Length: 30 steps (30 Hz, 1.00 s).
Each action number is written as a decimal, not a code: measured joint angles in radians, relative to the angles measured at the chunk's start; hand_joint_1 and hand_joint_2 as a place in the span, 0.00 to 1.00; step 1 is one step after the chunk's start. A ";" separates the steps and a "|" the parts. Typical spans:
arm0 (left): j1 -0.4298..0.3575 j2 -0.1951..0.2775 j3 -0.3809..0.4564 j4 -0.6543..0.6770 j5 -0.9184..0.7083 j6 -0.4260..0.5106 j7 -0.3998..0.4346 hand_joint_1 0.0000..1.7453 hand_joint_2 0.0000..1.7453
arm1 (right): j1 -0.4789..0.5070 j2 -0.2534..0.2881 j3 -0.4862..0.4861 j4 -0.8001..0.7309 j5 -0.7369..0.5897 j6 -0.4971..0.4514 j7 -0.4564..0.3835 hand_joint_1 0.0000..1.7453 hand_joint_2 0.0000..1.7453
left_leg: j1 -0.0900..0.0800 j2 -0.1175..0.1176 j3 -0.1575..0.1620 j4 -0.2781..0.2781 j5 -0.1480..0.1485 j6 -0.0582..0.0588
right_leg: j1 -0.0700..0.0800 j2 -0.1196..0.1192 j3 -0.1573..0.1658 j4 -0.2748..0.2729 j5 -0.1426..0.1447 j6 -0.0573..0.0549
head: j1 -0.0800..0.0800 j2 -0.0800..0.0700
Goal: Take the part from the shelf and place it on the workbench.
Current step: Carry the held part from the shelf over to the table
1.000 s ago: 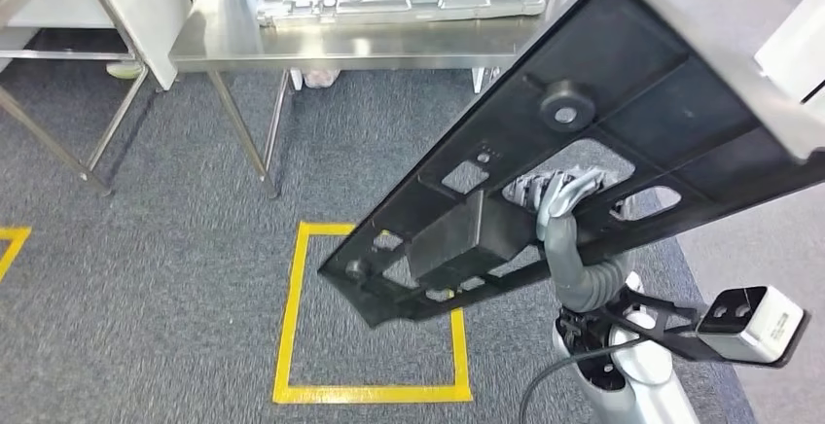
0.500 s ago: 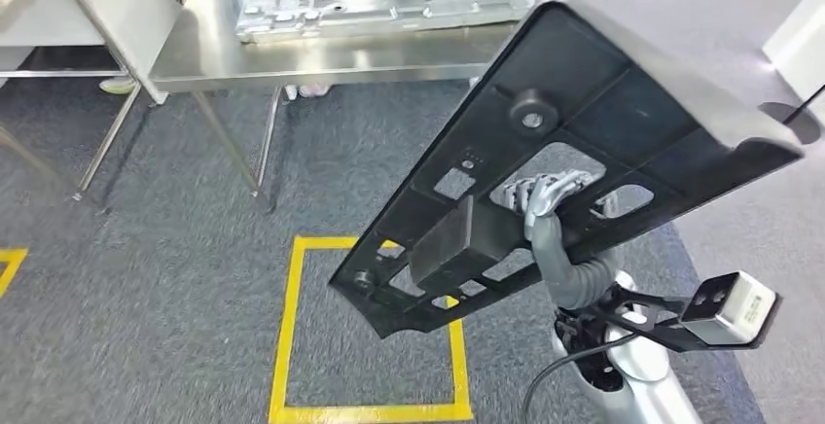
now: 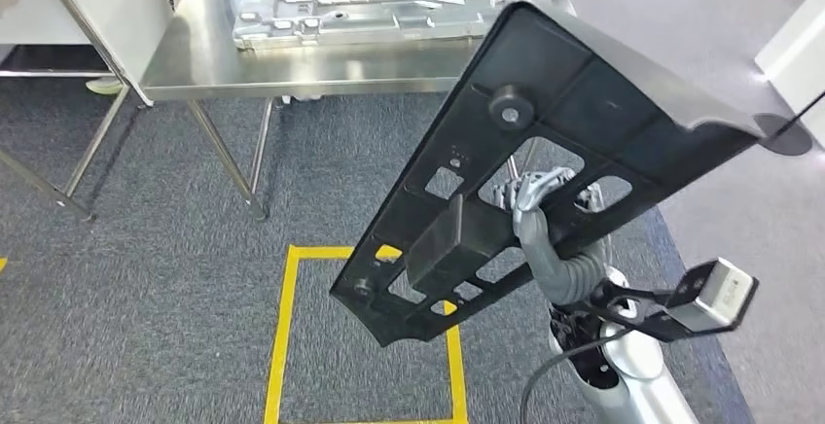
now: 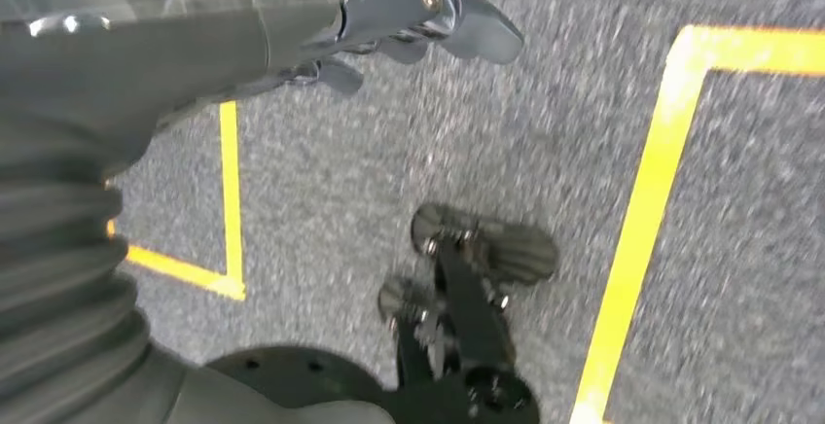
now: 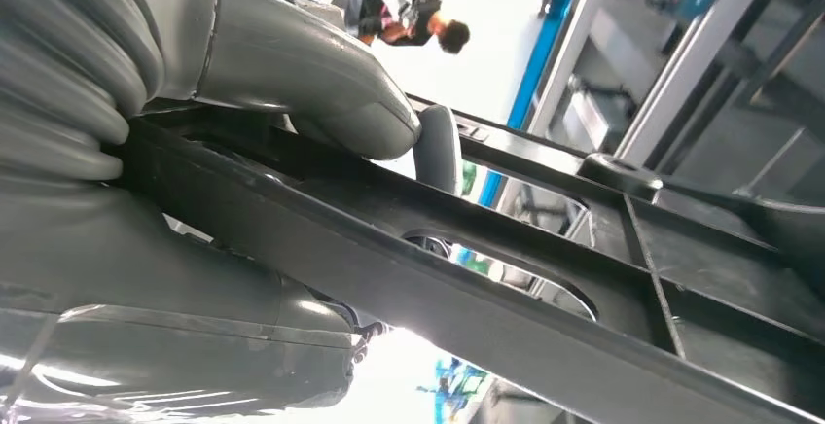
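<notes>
Black part in right hand, tilted near workbench

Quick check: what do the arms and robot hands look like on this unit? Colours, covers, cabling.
Right robot hand: pale grey segmented fingers, grey ribbed wrist cover, silver forearm with a black cable and a white camera box on a black bracket. Left robot hand: dark grey fingers, thick grey thumb, same ribbed cover.

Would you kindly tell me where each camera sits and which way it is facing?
Head view: high on the body, looking down at the steel workbench; right robot hand grips the black part.
Left wrist view: behind the left robot hand, facing carpet.
Right wrist view: behind the right robot hand, looking along the part.
Head and right wrist views share the part; head and left wrist views share the yellow tape.
</notes>
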 joint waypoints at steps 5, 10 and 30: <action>-0.001 -0.002 0.001 0.000 0.000 0.000 0.000 0.00 1.00 | 0.001 -0.004 -0.001 0.009 0.006 0.012 0.004 1.00 1.00 | 0.002 -0.001 0.036 -0.004 -0.029 0.006 | -0.018 -0.002 -0.163 0.221 -0.025 0.023 | 0.003 0.000; -0.001 -0.003 0.003 0.000 0.000 -0.002 0.000 0.00 1.00 | -0.007 -0.005 -0.005 0.012 0.017 0.014 0.008 1.00 1.00 | 0.001 -0.005 0.072 0.002 -0.071 -0.020 | -0.018 -0.008 -0.075 -0.037 0.123 0.014 | 0.002 0.000; 0.002 -0.002 0.018 0.000 -0.008 -0.010 0.000 0.00 1.00 | -0.017 -0.020 -0.017 0.000 0.069 0.072 0.000 1.00 1.00 | 0.005 -0.004 -0.007 0.023 -0.013 -0.005 | -0.014 -0.002 0.033 -0.034 0.022 0.018 | -0.003 0.000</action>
